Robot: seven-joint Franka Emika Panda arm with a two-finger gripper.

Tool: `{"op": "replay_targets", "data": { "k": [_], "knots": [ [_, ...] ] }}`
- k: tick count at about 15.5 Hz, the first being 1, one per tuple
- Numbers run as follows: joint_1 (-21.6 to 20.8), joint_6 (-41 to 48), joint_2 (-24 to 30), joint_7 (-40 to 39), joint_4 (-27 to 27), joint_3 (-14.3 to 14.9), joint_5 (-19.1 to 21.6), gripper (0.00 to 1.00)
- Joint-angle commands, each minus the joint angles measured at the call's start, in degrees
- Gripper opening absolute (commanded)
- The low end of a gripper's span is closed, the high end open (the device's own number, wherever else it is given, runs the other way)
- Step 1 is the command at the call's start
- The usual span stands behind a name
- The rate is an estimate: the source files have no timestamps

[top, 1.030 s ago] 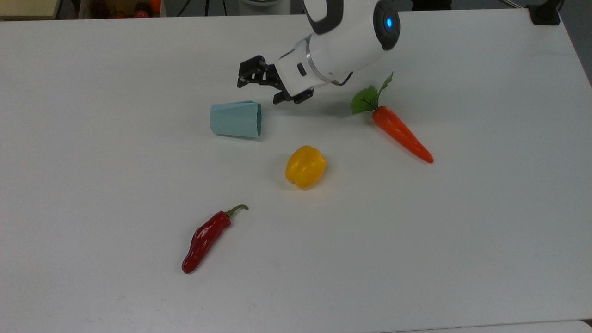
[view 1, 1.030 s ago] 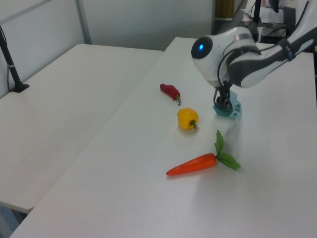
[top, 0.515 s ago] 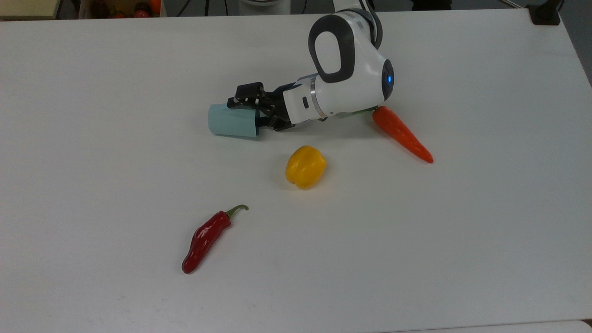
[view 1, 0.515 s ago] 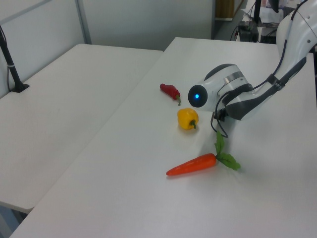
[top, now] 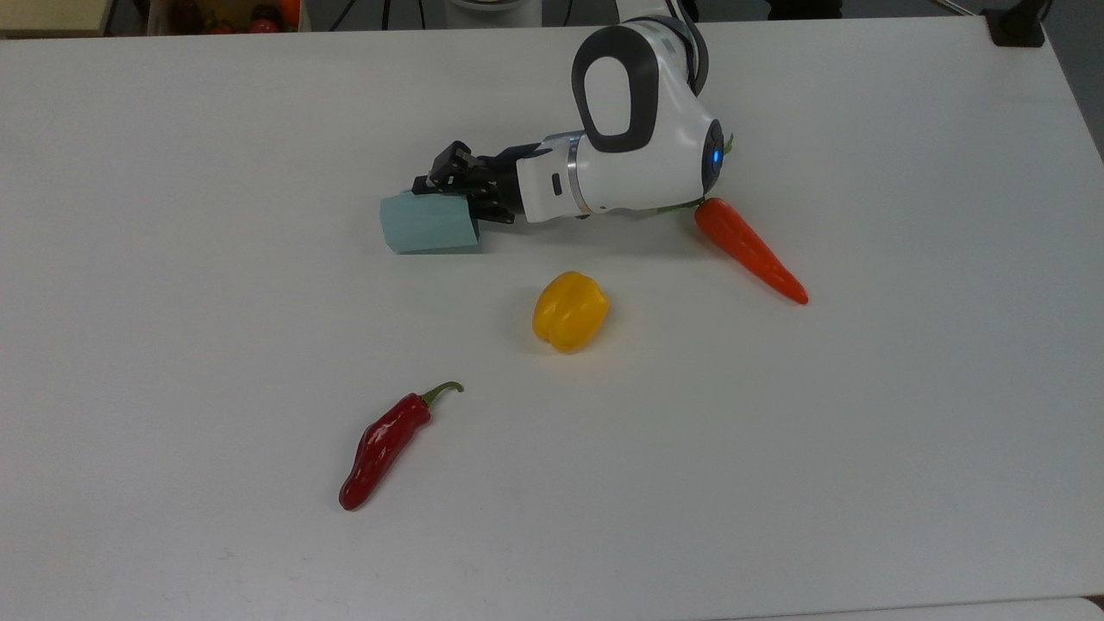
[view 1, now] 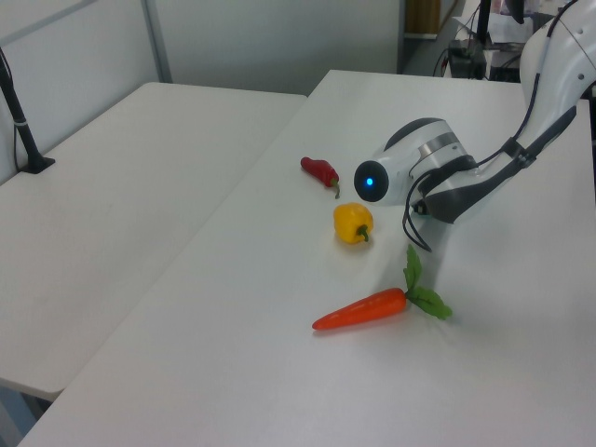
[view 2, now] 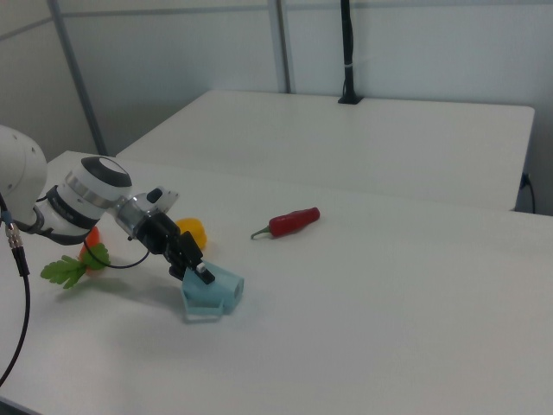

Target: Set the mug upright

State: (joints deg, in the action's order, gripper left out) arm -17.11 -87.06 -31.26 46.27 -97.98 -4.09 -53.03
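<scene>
1. The mug (top: pixel 429 226) lies on its side on the table (top: pixel 776 448), near the yellow pepper (top: pixel 569 310).
2. Our gripper (top: pixel 454 191) holds its rim, one finger inside.
3. We judge it light, stiff, a little slippery.

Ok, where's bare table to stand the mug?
In the top view, bare table lies left of the mug, and more lies right of the red chili, below the carrot. It is crowded between mug, yellow pepper and carrot.
</scene>
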Motion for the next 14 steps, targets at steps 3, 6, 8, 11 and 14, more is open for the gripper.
{"op": "replay_targets", "data": {
  "k": [3, 6, 8, 11, 14],
  "knots": [
    [2.4, 0.7, 6.2, -9.4, -0.5, 0.5, 1.2, 0.0],
    [3.7, 0.5, 8.8, -12.7, -0.4, 0.5, 2.1, 0.0],
    [3.7, 0.1, 9.5, -13.4, -0.4, 0.4, 4.0, 0.0],
    [4.7, -3.3, 10.3, -16.1, 1.8, 0.2, 12.7, 0.0],
    [5.6, -9.8, 10.3, -19.4, 1.9, 0.3, 25.0, 0.01]
  ]
}}
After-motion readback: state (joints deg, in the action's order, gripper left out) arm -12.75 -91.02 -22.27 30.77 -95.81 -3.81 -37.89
